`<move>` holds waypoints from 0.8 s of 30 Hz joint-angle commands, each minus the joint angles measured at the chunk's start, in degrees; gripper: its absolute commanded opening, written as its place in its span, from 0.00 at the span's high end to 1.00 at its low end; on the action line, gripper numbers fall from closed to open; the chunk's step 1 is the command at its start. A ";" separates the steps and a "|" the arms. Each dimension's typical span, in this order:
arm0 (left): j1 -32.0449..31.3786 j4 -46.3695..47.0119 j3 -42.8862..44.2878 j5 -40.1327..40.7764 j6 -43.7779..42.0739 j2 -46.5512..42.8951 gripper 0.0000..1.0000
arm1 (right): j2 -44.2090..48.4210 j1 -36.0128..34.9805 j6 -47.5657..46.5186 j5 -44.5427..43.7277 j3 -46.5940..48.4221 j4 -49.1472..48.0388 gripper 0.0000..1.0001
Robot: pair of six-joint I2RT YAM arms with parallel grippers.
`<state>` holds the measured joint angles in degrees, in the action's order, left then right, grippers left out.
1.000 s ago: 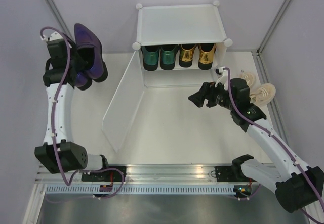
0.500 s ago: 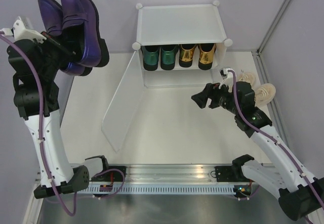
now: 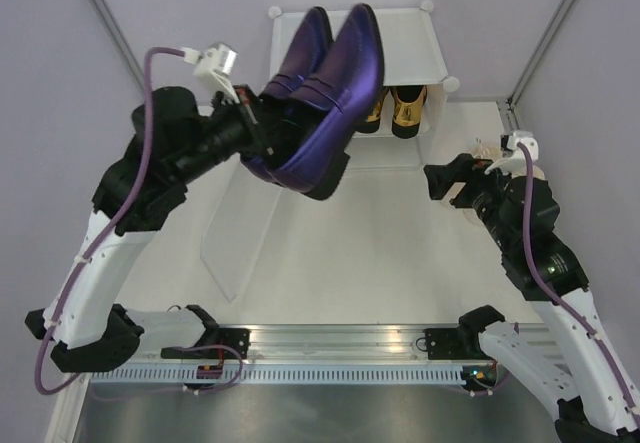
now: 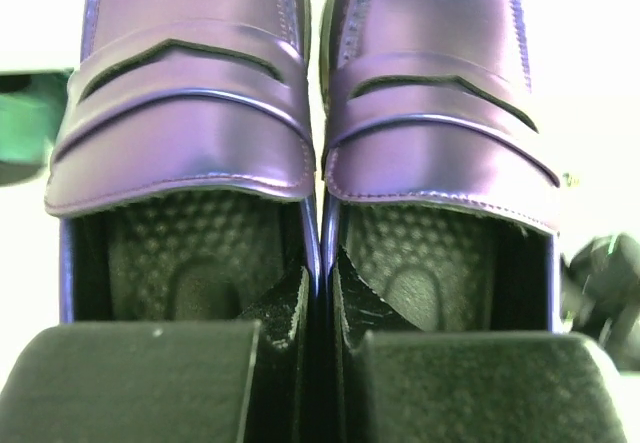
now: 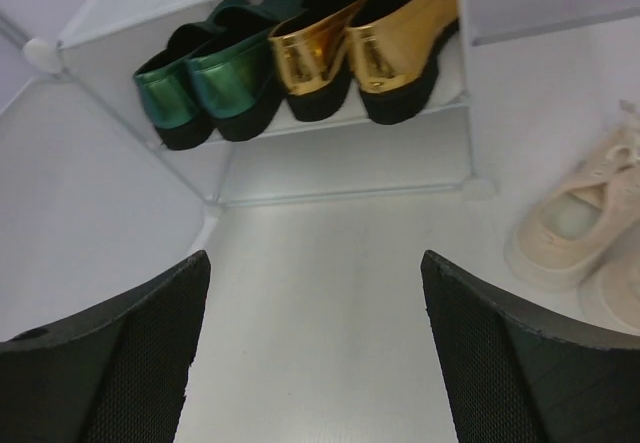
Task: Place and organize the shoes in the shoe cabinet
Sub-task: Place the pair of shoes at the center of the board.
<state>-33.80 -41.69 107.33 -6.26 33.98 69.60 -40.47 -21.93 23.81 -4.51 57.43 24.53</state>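
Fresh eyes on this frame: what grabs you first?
The purple shoes, held in the air as a pair by the left gripper, which pinches their two inner walls together, dominate the top view. Next come the green loafers and gold loafers lined up on a shelf of the cabinet. The beige sneakers sit on the table right of it, by the open right gripper.

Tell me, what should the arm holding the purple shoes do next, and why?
Probably lower the left gripper and ease the purple shoes down toward the bottom level of the cabinet. Green shoes and gold shoes already fill the upper shelf, the bottom looks free, and the door stands open.
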 commanded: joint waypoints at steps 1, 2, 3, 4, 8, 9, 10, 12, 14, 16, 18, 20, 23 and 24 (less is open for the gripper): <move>-13.63 12.51 -0.44 15.99 -5.32 -2.37 0.98 | 2.49 -0.13 -0.35 -17.42 4.61 8.76 0.11; -16.70 12.51 -2.45 18.02 -5.85 -2.19 0.98 | 3.20 -0.13 0.35 -21.11 5.93 9.99 0.10; -22.91 12.43 -3.34 22.39 -7.16 -1.84 0.98 | 4.51 -0.13 0.62 -23.59 6.55 11.83 0.10; -26.37 12.51 -5.70 25.22 -7.87 -1.06 0.98 | 5.04 -0.13 0.97 -27.44 7.08 12.64 0.10; -38.78 13.04 -13.88 37.53 -6.22 2.28 0.98 | 6.89 -0.21 3.77 -34.67 8.93 16.59 0.10; -40.71 13.13 -16.08 38.51 -4.46 2.73 0.98 | 7.42 -0.13 3.96 -36.16 8.93 16.95 0.10; -41.16 13.56 -21.23 38.87 -2.36 2.99 0.98 | 7.68 -0.13 3.96 -37.48 9.02 17.30 0.10; -41.26 14.96 -26.62 38.96 4.41 3.17 0.98 | 8.38 -0.21 3.61 -39.60 9.10 17.91 0.10; -41.26 16.11 -32.96 40.18 10.80 3.78 0.98 | 8.56 -0.13 3.08 -39.43 8.93 17.83 0.09; -41.52 16.73 -37.18 41.15 15.22 4.92 0.98 | 8.30 -0.21 2.91 -38.38 8.06 17.30 0.09; -41.78 17.70 -38.51 42.38 19.89 8.51 0.98 | 7.86 -0.21 3.17 -36.80 7.00 16.08 0.09; -42.22 17.61 -38.16 44.14 22.70 13.24 0.98 | 7.25 -0.21 3.34 -35.05 5.24 14.93 0.09; -42.40 17.52 -36.58 45.90 25.52 18.53 0.98 | 6.72 -0.13 3.43 -31.37 3.04 13.26 0.09; -42.40 17.61 -36.05 46.42 26.22 19.33 0.98 | 6.54 -0.21 2.82 -30.21 2.17 12.91 0.08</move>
<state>-75.61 -35.94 65.45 32.51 52.36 88.66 -32.69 -22.00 26.94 -38.46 61.30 39.55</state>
